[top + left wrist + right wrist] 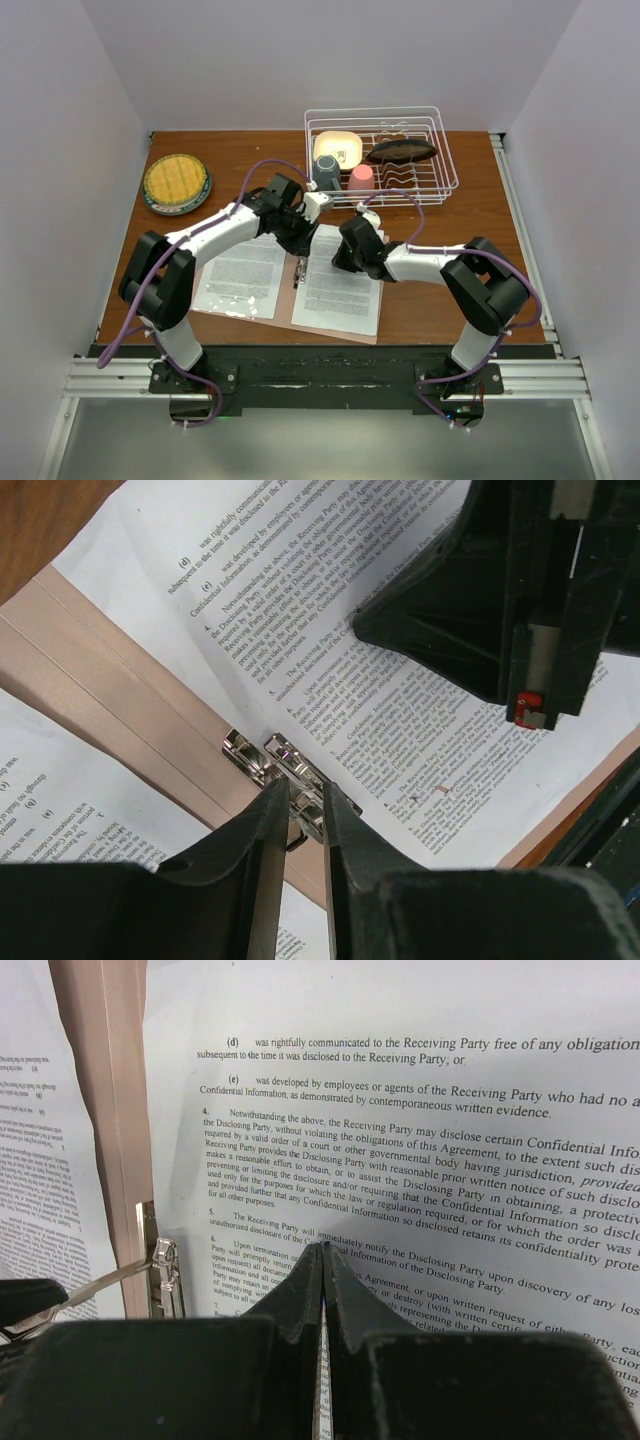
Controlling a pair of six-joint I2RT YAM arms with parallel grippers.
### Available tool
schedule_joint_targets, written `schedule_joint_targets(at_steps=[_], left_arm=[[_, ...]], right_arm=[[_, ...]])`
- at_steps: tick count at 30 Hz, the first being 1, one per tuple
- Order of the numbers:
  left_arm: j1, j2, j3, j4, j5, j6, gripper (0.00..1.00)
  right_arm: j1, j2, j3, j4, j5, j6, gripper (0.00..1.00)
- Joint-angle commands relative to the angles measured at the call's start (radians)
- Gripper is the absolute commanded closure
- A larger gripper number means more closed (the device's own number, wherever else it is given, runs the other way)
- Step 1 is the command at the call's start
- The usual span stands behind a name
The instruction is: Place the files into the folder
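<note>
Filling the bottom of the right wrist view, the right hand point(322, 1255) is pressing its two black fingers flat together with nothing between them, the tips bearing down on the printed text of the right sheet point(400, 1140). Just to its left, the silver clip point(160, 1265) is sitting on the spine of the salmon-pink folder point(105, 1110). One thin metal lever is standing up from the clip and slanting away toward a black finger at the left edge. From the left wrist, the left hand point(305, 798) is pinching that clip's metal between narrowly parted fingers, right at the folder's centre fold. From above, the folder is lying open and flat on the brown worktop point(450, 300), close to the arm bases. The left sheet point(240, 275) is lying slightly askew on its left leaf and the right sheet on its right leaf, with the bare spine showing between them. Both arms are reaching inward, bringing the hands together over the spine. Well behind the folder, a white wire dish rack point(447, 150) is holding a cream bowl point(338, 148), a grey cup point(327, 172), a pink cup point(361, 178) and a dark oval dish point(400, 151). At the far left, a round yellow woven disc point(176, 180) is sitting on a blue-green plate point(207, 190).
</note>
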Motion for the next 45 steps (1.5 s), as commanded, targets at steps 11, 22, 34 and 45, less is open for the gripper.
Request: schedule_joint_targets(at_steps=[11, 22, 34, 45], left_arm=[[0.000, -0.064, -0.027, -0.076, 0.090, 0.041, 0.75], [-0.002, -0.038, 0.080, -0.145, 0.093, 0.063, 0.71], [0.003, 0.041, 0.227, -0.055, -0.068, 0.077, 0.51], [0.000, 0.220, 0.245, 0.038, -0.189, 0.072, 0.20]], right_arm=[[0.010, 0.085, -0.047, -0.245, 0.043, -0.005, 1.00], [0.013, 0.085, -0.035, -0.219, -0.001, -0.022, 1.00], [0.014, 0.029, -0.055, -0.195, 0.000, -0.047, 1.00], [0.014, -0.013, -0.055, -0.153, -0.032, -0.087, 0.98]])
